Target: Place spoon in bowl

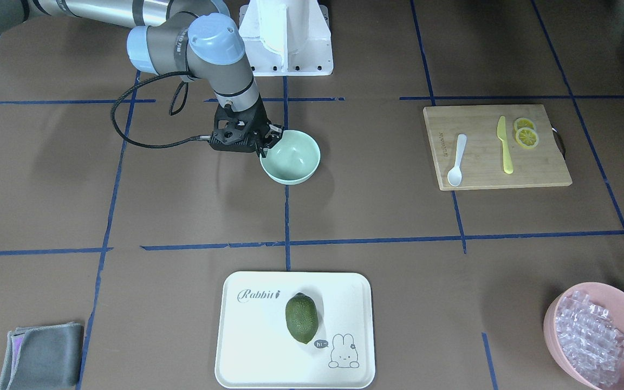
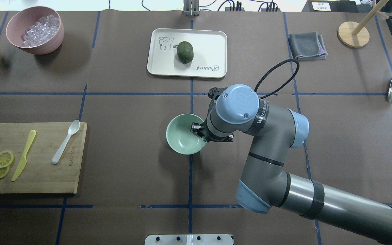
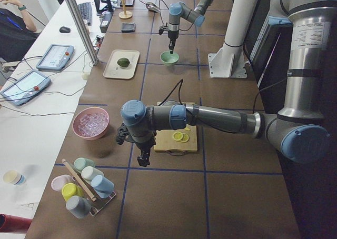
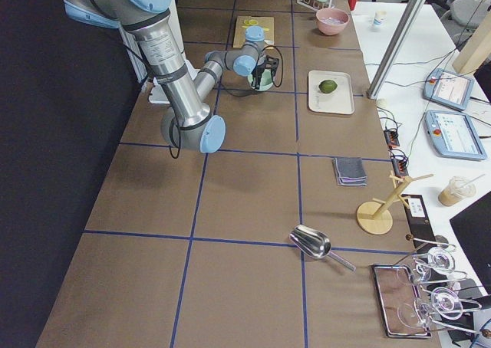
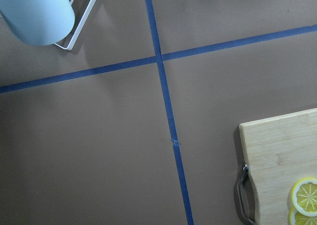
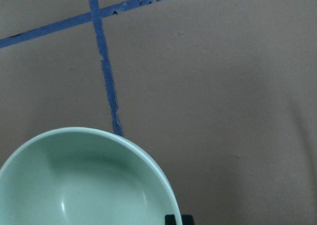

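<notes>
The white spoon (image 1: 456, 161) lies flat on the wooden board (image 1: 485, 181). It is on the side of the board nearest the green bowl (image 1: 293, 160), and its scoop points away from the robot. A yellow knife (image 1: 505, 145) lies on the board next to the spoon. Two lemon slices (image 1: 526, 134) sit on the board just past the knife. The bowl is held upright just above the table, well apart from the board. The right gripper (image 1: 268, 140) is down at the bowl's rim, on the edge farthest from the board. It is pinching the rim. The left gripper (image 3: 141, 157) hangs over the table near the board's handle end. It looks small there, so I cannot tell if its fingers are apart or together.
</notes>
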You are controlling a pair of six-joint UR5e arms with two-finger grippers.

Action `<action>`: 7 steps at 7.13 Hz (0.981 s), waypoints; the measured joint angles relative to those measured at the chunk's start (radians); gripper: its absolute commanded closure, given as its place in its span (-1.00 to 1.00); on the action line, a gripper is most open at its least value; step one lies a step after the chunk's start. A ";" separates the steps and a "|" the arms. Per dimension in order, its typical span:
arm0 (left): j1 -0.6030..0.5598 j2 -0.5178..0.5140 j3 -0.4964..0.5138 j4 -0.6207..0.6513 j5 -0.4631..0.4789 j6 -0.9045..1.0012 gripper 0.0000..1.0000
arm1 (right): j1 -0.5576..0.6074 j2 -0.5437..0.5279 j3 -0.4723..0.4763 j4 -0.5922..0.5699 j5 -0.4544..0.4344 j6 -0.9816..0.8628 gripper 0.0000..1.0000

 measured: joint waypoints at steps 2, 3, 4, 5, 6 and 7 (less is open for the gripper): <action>0.002 0.001 0.001 0.000 -0.017 -0.001 -1.00 | -0.007 0.006 -0.021 0.001 -0.020 0.003 -0.98; 0.002 0.002 0.001 -0.002 -0.019 -0.001 -1.00 | -0.009 0.007 -0.026 0.002 -0.028 0.003 -0.99; 0.002 0.000 0.001 -0.007 -0.020 -0.001 -1.00 | -0.004 0.009 -0.024 0.003 -0.030 0.001 -0.99; 0.003 -0.007 0.002 -0.022 -0.020 0.000 -1.00 | 0.022 0.009 -0.005 -0.002 -0.014 -0.002 -0.99; 0.005 -0.014 0.001 -0.055 -0.017 0.001 -1.00 | 0.083 0.006 0.029 -0.027 0.039 -0.021 -0.99; 0.015 -0.020 -0.003 -0.098 -0.013 0.001 -1.00 | 0.160 0.001 0.063 -0.082 0.115 -0.083 -0.99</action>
